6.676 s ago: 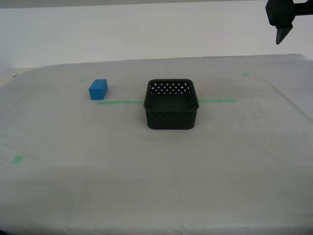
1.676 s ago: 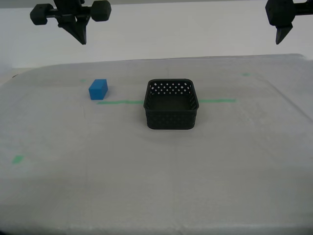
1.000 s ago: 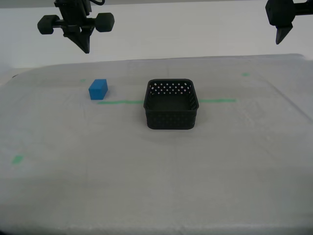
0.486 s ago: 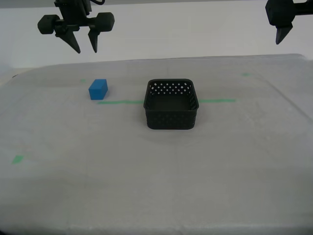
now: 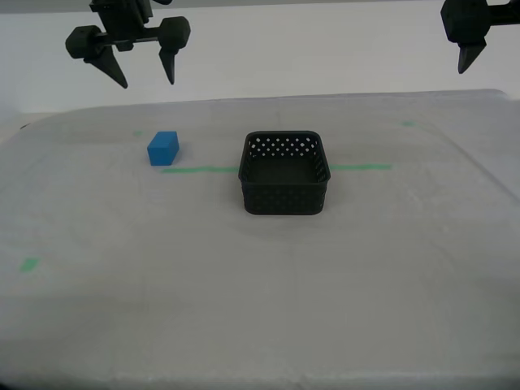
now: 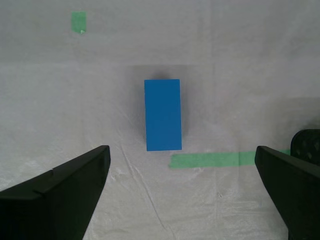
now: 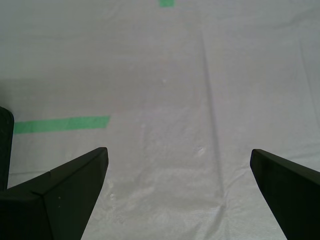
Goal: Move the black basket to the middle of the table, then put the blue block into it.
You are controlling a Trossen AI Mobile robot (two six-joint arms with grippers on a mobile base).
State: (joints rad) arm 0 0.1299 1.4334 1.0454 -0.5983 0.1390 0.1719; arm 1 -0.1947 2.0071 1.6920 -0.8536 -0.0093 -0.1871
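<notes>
The black basket [image 5: 284, 200] stands near the middle of the table [image 5: 260, 301], empty, on a green tape line. The blue block [image 5: 162, 148] lies on the cloth toward the exterior view's left of the basket. My second gripper [image 5: 145, 79] hangs open, high above and slightly behind the block. Its wrist view looks down on the blue block [image 6: 162, 114] between its spread fingers [image 6: 60, 195], with a basket corner [image 6: 306, 145] at the frame edge. My first gripper [image 5: 470, 58] hangs high at the exterior view's upper right, open [image 7: 177, 151] over bare cloth.
Green tape strips mark the cloth: a long line [image 5: 199, 170] running behind the basket, a short piece [image 5: 30, 264] near the exterior view's left edge, and another [image 5: 407, 123] at the far right. A pale wall stands behind the table.
My second gripper came into view above the block, then spread its fingers from shut to open. The first arm, the basket and the block stayed put.
</notes>
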